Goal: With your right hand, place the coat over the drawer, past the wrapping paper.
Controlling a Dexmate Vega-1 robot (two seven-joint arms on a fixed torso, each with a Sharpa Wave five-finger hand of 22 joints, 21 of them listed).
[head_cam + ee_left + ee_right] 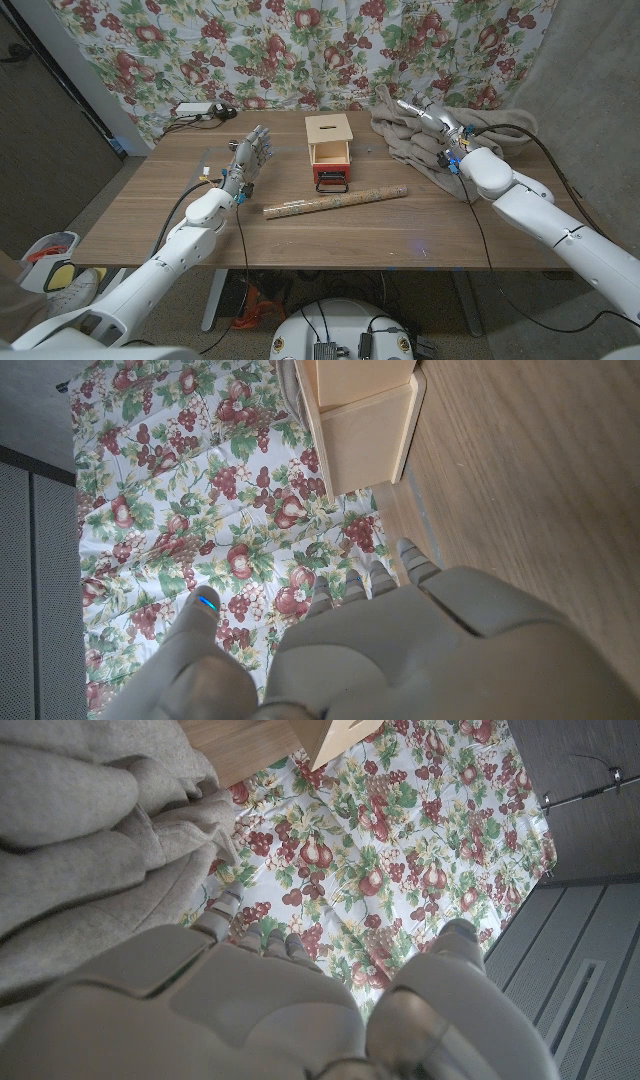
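right hand (pixel 430 115) fingers spread over grey coat (pixel 400 140), upper right, holding nothing | left hand (pixel 250 158) open, empty, left of drawer (pixel 331 150) | wrapping paper (pixel 335 203) centre of bench (pixel 150 215)

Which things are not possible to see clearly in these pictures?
- Right hand: head view does not settle whether it grips the coat; in the right wrist view the hand's own back hides its fingertips.
- Wrapping paper: print too small, head view.
- Left hand: holds nothing.

a grey-beige coat (pixel 440 135), pale wood drawer (pixel 330 148) with red front, floral fruit-print curtain (pixel 300 50).
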